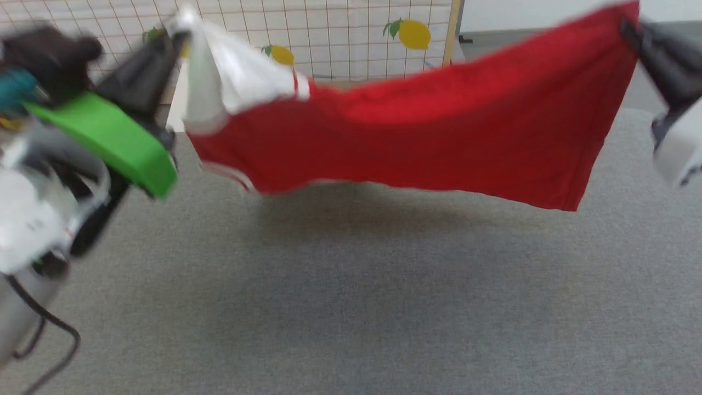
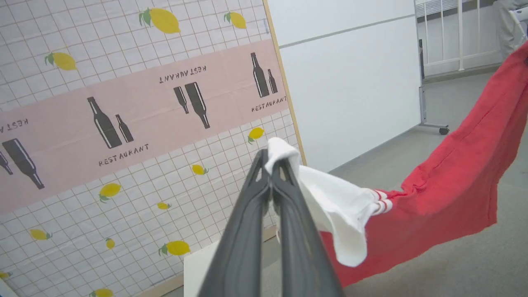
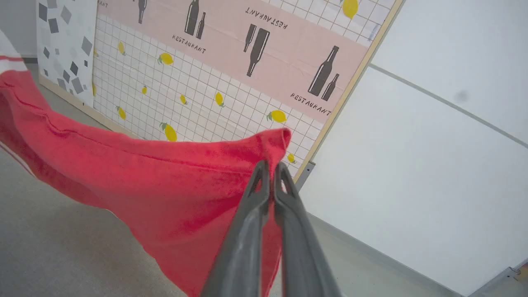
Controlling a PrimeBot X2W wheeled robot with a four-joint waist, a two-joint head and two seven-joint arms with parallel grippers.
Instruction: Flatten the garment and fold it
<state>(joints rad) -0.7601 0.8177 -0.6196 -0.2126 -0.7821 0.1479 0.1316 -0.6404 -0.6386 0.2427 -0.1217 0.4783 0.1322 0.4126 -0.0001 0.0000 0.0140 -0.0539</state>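
Observation:
The garment (image 1: 428,142), a red shirt with a white sleeve, hangs stretched in the air between my two grippers above the grey table (image 1: 351,307). My left gripper (image 1: 178,33) is shut on the white sleeve at the upper left; in the left wrist view the gripper (image 2: 270,163) pinches the sleeve's white fabric (image 2: 330,198) and the garment (image 2: 462,165) runs off to the right. My right gripper (image 1: 628,24) is shut on a red corner at the upper right; in the right wrist view the gripper (image 3: 271,167) pinches that corner of the garment (image 3: 165,181). The lower edge sags above the table.
A panel (image 1: 340,38) printed with a grid, lemons and bottles stands beyond the table. A white wall (image 3: 433,165) lies behind it. A green part of my left arm (image 1: 109,140) and a dark cable (image 1: 44,318) sit at the left.

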